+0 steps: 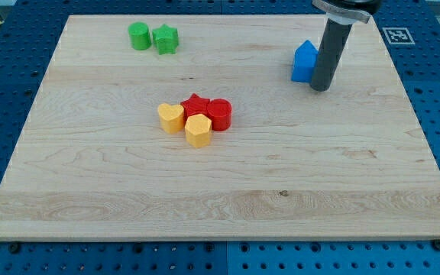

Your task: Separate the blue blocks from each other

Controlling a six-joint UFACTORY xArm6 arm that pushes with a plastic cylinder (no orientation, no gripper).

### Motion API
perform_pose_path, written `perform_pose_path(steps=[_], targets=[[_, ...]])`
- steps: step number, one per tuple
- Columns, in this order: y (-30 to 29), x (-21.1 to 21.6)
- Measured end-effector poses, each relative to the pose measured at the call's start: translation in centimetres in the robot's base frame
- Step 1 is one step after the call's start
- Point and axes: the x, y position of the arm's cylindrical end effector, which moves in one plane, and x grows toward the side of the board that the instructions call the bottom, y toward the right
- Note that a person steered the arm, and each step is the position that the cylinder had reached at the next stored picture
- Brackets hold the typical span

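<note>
On my screen the rod comes down from the view's top right, and my tip [320, 88] rests on the bench [228, 191] near its far right corner. There are no jaws on this rig, only the bare rod, so nothing is held or clamped.

Two blue blocks sit just to the view's left of the rod, close against it; I cannot tell whether they actually touch it. They look like a cube in front and a triangular block behind it with a peaked top. I can make out only these two blue blocks, and the rod hides whatever lies directly behind the rod.

Near the far left corner of the bench two green blocks stand side by side: a round green block [138, 36] and, just to its right, a green star-like block [166, 39].

Around the middle of the bench, well apart from my tip, four blocks are packed together: a yellow heart-shaped block [171, 118] on the left, a yellow six-sided block [198, 131] toward the near edge, a red star-like block [196, 105] behind them, and a red round block [220, 114] on the right.
</note>
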Motion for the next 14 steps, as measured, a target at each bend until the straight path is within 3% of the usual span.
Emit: perform_pose_path(steps=[1,2,3,4,6,8,9,11,13,14], targets=[[0.0,0.8],[2.0,5.1],[7.9,5.2],[10.8,1.6],[10.0,-3.3],[1.0,-12.0],[-3.4,-12.4],[-0.7,-5.1],[-1.2,-5.7],[1.8,-5.5]])
